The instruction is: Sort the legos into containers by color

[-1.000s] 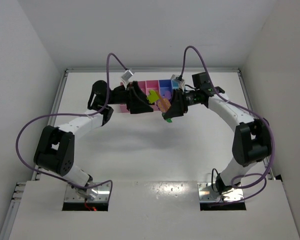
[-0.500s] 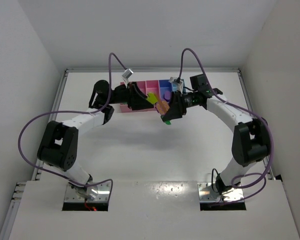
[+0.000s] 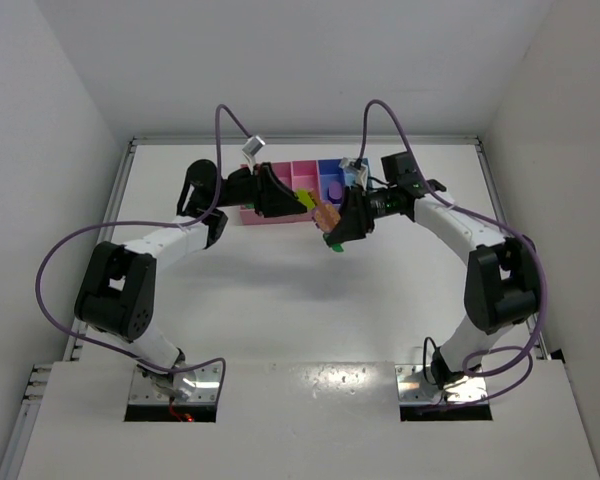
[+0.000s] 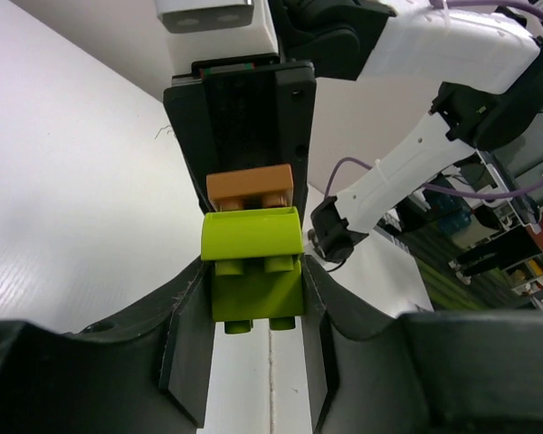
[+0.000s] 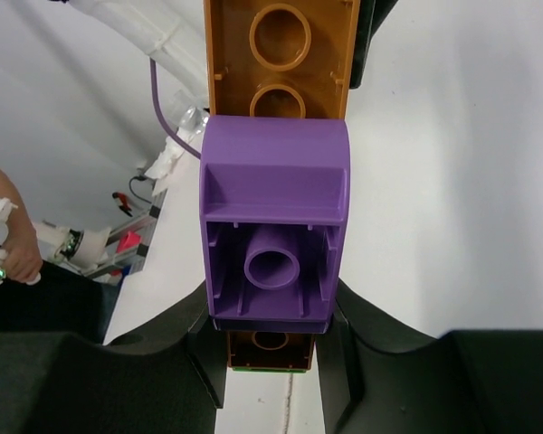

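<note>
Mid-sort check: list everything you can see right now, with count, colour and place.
table: 1, white
trays: 5 joined, three pink, one purple-blue, one light blue, far middle
yellow-green brick: 1, in left tool, against orange brick
purple bricks: 2, one in right tool, one in purple-blue tray
orange brick: 1, stacked against purple brick
green brick: 1, same stack, near end
cables: 2, purple
arms: 2, white and black
tools: 2, black, both shut on bricks

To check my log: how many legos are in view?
5 at least: yellow-green brick in the left jaws; orange brick, purple brick and green brick stacked at the right jaws; another purple brick in the purple-blue tray. Others may be hidden in the trays.
</note>
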